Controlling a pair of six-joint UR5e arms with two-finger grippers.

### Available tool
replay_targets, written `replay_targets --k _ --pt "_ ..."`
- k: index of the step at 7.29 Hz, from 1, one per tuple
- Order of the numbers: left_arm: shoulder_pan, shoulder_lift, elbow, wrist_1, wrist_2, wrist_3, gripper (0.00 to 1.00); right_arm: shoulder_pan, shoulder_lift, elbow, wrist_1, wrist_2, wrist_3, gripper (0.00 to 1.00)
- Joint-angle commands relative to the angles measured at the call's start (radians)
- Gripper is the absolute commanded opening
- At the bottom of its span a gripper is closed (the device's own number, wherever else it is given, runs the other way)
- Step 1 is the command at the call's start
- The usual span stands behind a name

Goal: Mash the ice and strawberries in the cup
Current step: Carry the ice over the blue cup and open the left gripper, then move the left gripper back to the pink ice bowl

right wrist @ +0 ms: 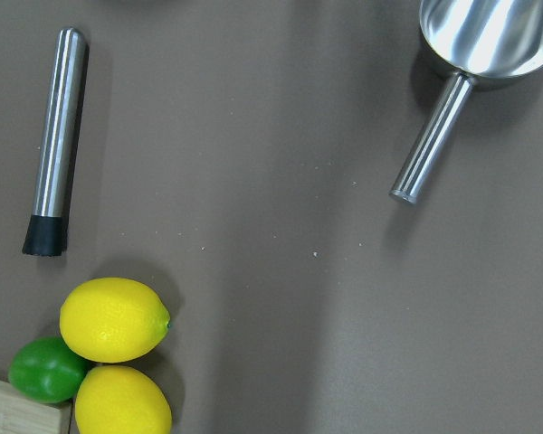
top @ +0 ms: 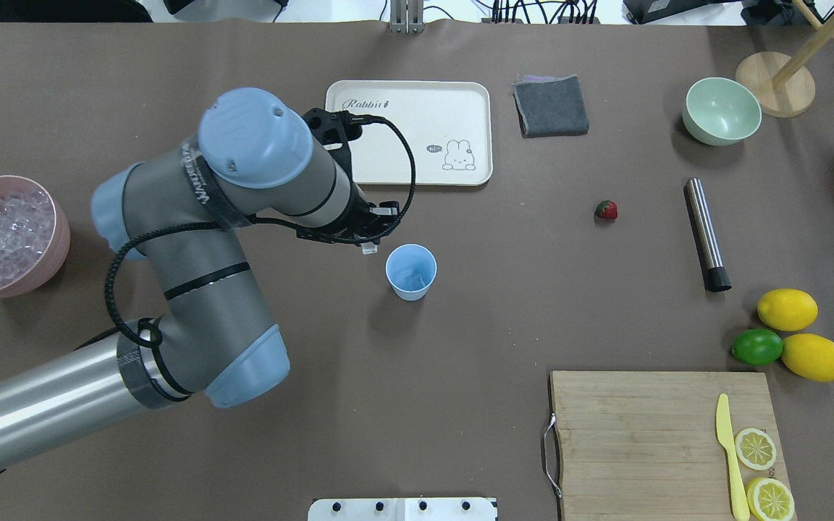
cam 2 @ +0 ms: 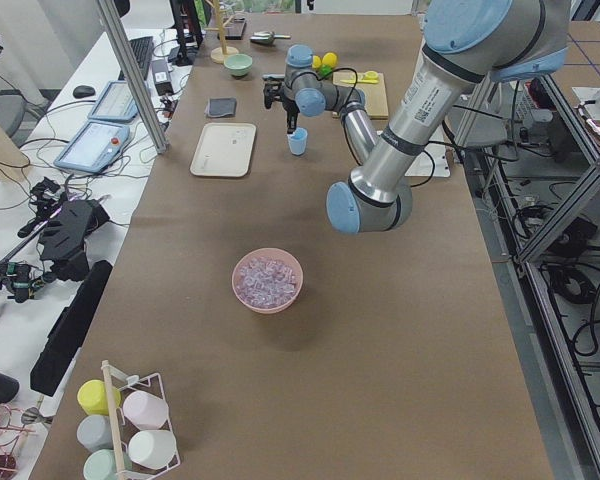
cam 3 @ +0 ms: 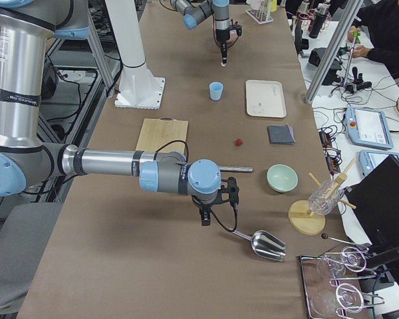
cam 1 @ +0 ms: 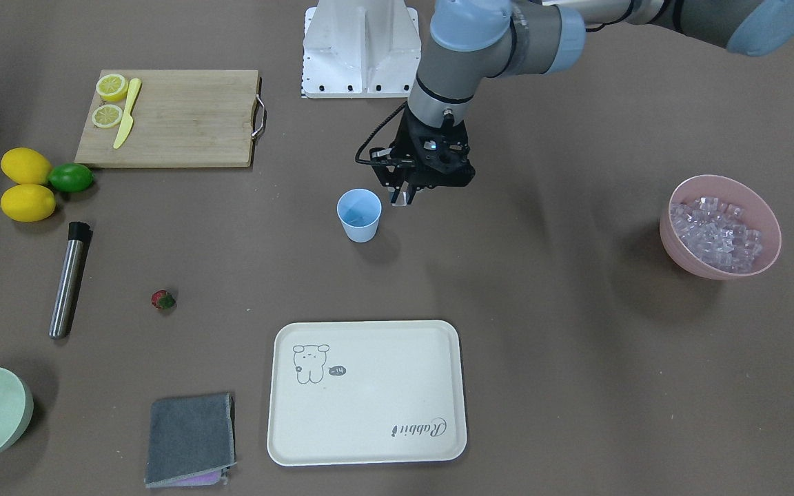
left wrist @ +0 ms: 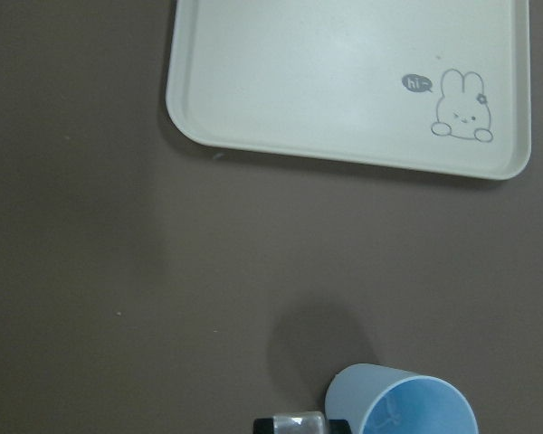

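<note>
I have the left gripper (cam 1: 407, 194) closed on one ice cube (left wrist: 300, 423), which sits clamped between the two fingertips. The cup (cam 1: 359, 215) stands upright on the table, just beside this gripper, on the side of the robot's right. In the wrist view the cube is to the left of the cup's rim and not over the opening, so I judge the coming move is a short shift toward the robot's right, until the cube hangs above the opening, and then a release. The gripper seems to be higher than the rim, so I expect no need to lift first. There is something pale at the bottom of the cup, but I cannot tell if it is ice. The pink bowl (top: 55, 242) with the rest of the ice is well apart from the cup on the robot's left. The strawberry (top: 606, 210) lies on the table well apart from the cup on the robot's right, nearer to the right arm. The right gripper (cam 3: 205, 218) is open.
</note>
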Motion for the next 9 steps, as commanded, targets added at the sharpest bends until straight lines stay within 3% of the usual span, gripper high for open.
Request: replay_targets --k 1,2,3,4,6,8,9 --pt "0.038 -0.044 0.045 -0.014 0.031 -0.022 0.00 0.000 -0.001 -0.003 0.000 0.006 0.000 1.00" --pt "0.061 -0.041 0.047 -0.029 0.049 -0.022 0.12 0.000 -0.004 -0.004 -0.001 0.006 0.000 1.00" --pt "0.077 -0.041 0.045 -0.031 0.081 -0.023 0.65 0.000 -0.004 -0.004 -0.002 0.006 0.000 1.00" --pt "0.077 -0.041 0.045 -0.037 0.083 -0.019 0.89 0.000 -0.006 -0.001 -0.002 0.006 0.000 1.00" --pt "0.043 -0.005 0.023 -0.048 0.072 -0.010 0.94 0.000 -0.009 -0.001 0.000 0.007 -0.002 1.00" --pt "-0.094 0.197 -0.101 -0.046 -0.061 0.199 0.92 0.000 -0.009 -0.001 -0.002 0.007 0.000 1.00" --pt "-0.154 0.295 -0.131 -0.051 -0.072 0.302 0.92 0.000 -0.009 0.001 -0.002 0.009 0.000 1.00"
